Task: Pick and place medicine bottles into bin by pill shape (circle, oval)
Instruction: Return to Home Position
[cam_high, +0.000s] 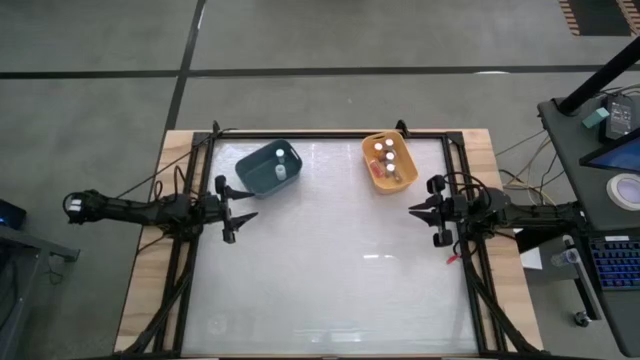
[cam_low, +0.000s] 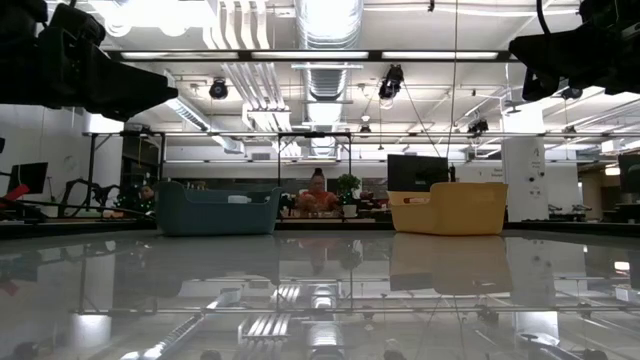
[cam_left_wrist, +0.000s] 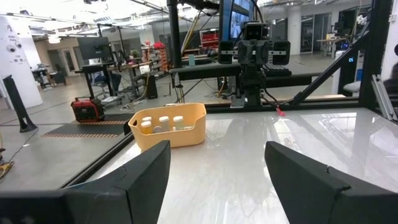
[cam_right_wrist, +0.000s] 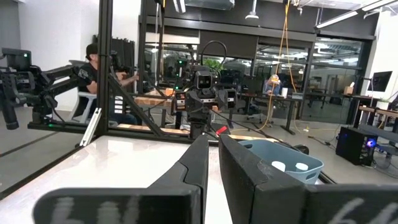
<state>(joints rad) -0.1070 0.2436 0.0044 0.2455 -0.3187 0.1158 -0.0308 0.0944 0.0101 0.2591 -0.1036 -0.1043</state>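
1. The left claw (cam_high: 238, 211): fingers spread wide, nothing held. It is stationed at the left edge of the table (cam_high: 330, 285), near the blue bin (cam_high: 262, 170).

2. The right claw (cam_high: 418, 207): fingers pressed close together, nothing pinched. It is stationed at the right edge, near the yellow bin (cam_high: 403, 168).

3. The medicine bottles (cam_high: 281, 156): white tops are found inside the two bins only. Two are made out in the blue bin and several, crowded together, in the yellow bin. None is seen standing on the open table, so the sorting is judged finished.

4. Step in hand: the return to rest. It is judged best done with each arm drawn back along its own side, kept level, and carried clear of the bin rims so that no bin is nudged. The small red scrap (cam_high: 452, 260) beside the right arm may be left alone.

5. Not determinable:
- The exact count in the yellow bin cannot be fixed.
- Pill shapes are not visible through any bottle, so the sorting cannot be checked.
- In the low view the bin walls hide the bottles, and both arms are cut off at the upper corners.
- A seated person (cam_low: 318, 195) is noted beyond the table.
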